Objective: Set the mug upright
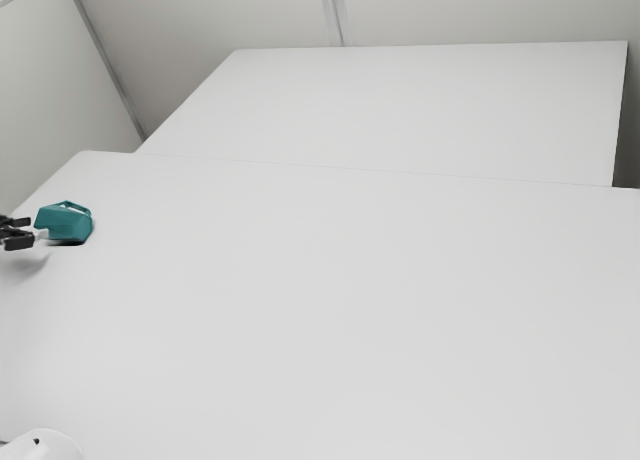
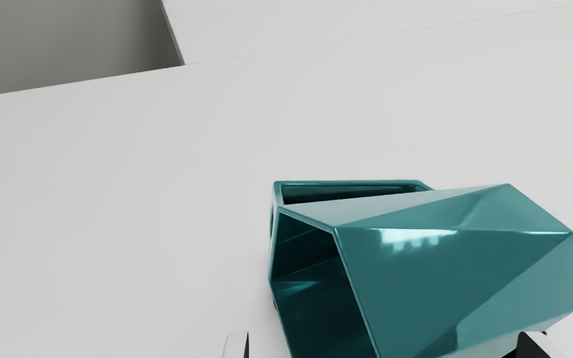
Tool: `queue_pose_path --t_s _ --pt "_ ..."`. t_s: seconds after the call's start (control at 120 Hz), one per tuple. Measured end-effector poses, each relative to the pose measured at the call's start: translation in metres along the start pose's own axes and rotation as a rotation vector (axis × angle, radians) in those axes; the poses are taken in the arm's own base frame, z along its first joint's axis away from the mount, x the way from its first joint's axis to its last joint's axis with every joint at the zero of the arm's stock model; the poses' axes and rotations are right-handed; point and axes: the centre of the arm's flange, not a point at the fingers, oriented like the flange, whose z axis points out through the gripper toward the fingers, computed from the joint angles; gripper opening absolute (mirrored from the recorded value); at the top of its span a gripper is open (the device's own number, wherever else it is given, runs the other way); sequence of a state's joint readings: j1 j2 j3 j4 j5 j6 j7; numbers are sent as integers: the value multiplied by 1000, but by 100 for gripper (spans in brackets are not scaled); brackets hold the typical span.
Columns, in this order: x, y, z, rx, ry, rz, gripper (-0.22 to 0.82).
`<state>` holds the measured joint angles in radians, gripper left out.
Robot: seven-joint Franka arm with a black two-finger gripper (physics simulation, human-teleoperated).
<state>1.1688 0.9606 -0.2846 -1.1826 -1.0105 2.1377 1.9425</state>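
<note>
My black two-finger gripper (image 1: pixel 26 232) is at the far left of the exterior view, a little above mid-height, over the smooth white table (image 1: pixel 330 310). Its two fingers stand wide apart, so I am open, with nothing clamped between them. A soft shadow (image 1: pixel 28 266) falls on the tabletop just below me in that view.

The glossy teal mug (image 1: pixel 65 223), faceted with flat angular sides, lies on its side on the table at the exterior view's left, just to the right of my fingertips. It is not upright. Its angular handle (image 2: pixel 351 185) runs along the side of the body, and shows at the mug's upper edge in the exterior view. From my wrist I see into its dark, many-sided mouth (image 2: pixel 316 298), and the body stretches across the space in front of my fingers. One fingertip overlaps the mug's edge in my wrist view; from this angle I can't be certain whether it touches.

Across the upper part of the exterior view, a second white surface (image 1: pixel 430 110) meets the table along a thin seam. A rounded white piece (image 1: pixel 45 448) with a small dark spot sits in the lower left corner. Pale grey walls (image 1: pixel 210 25) stand behind, along the top.
</note>
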Motion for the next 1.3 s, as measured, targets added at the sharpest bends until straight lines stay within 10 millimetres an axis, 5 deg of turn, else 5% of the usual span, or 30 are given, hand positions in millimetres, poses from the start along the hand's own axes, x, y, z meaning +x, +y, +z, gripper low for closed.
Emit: queue_pose_path --t_s 0.65,0.942,1.15,1.3 --pt "13 18 32 -37 -9 42 50" --pt "25 18 33 -28 -13 66 26" --pt "47 21 36 -26 -25 104 -1" --pt "75 25 39 -22 -46 147 -11"
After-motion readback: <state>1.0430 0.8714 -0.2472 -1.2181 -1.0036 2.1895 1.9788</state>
